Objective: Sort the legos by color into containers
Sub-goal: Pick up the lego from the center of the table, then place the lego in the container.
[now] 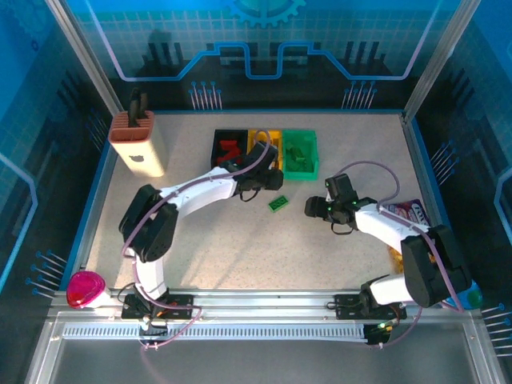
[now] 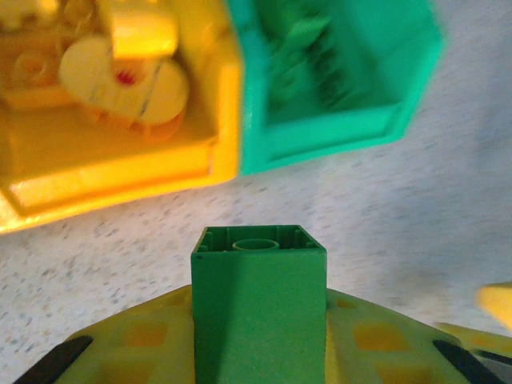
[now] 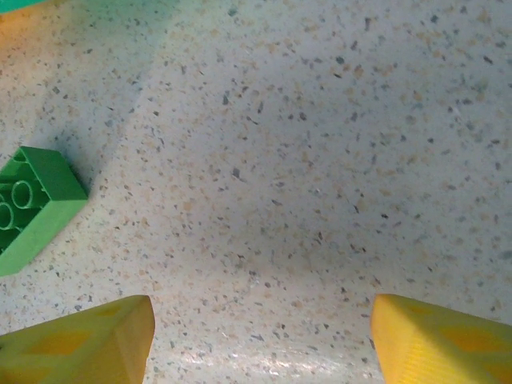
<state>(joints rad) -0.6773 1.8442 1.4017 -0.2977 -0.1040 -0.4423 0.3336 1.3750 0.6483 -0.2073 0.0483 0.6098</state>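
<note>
Status: sorting is nearly complete, in my judgement. My left gripper is clenched on one green brick, positioned just before the green bin. My right gripper is released and carries nothing, above the worktop. One loose green brick lies beside it.

Count:
- Bins: three, namely the black bin, the yellow bin and the green bin.
- Bricks outside the bins: two, both green.
- Bricks inside the bins: too blurred to count.

Remaining: deposit both green bricks.

Speckled table, bins, green brick
</note>
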